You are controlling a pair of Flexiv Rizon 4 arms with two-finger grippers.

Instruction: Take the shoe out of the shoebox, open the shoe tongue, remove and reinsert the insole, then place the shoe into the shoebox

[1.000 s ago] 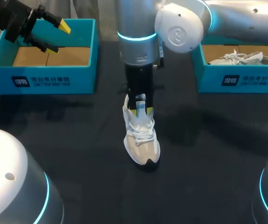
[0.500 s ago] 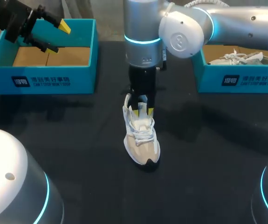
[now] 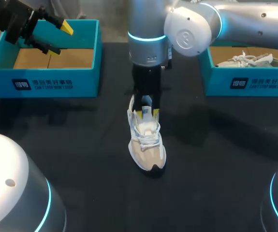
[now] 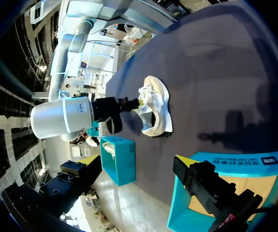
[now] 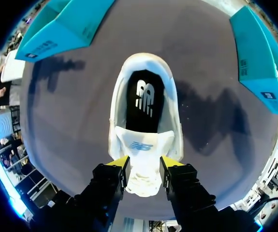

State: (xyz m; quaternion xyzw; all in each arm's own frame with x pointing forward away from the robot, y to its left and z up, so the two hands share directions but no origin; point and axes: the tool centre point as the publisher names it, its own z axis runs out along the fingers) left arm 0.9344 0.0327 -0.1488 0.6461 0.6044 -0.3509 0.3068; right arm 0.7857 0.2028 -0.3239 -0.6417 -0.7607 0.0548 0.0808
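Observation:
A white and beige shoe (image 3: pixel 147 145) stands upright mid-table, toe toward the near edge. From the right, my right arm comes down over it. My right gripper (image 3: pixel 147 111) is shut on the shoe's raised tongue (image 5: pixel 144 154), a yellow tip on either side. Ahead of the fingers, the black insole (image 5: pixel 144 99) shows inside the shoe (image 5: pixel 143 77). My left gripper (image 3: pixel 54 36) hangs open and holds nothing above the empty teal shoebox (image 3: pixel 47 82) at the back left. From the left wrist view, the shoe (image 4: pixel 157 104) lies far ahead of the left gripper (image 4: pixel 136 162).
At the back right stands a second teal shoebox (image 3: pixel 250 84) with another white shoe (image 3: pixel 255 60) inside it. The empty box (image 4: pixel 226 166) sits right under the left gripper. The second box (image 4: pixel 119 159) shows farther ahead, near my right arm.
My right arm has shifted slightly and its fingers have spread a little around the tongue. The shoe and the left arm have stayed put.

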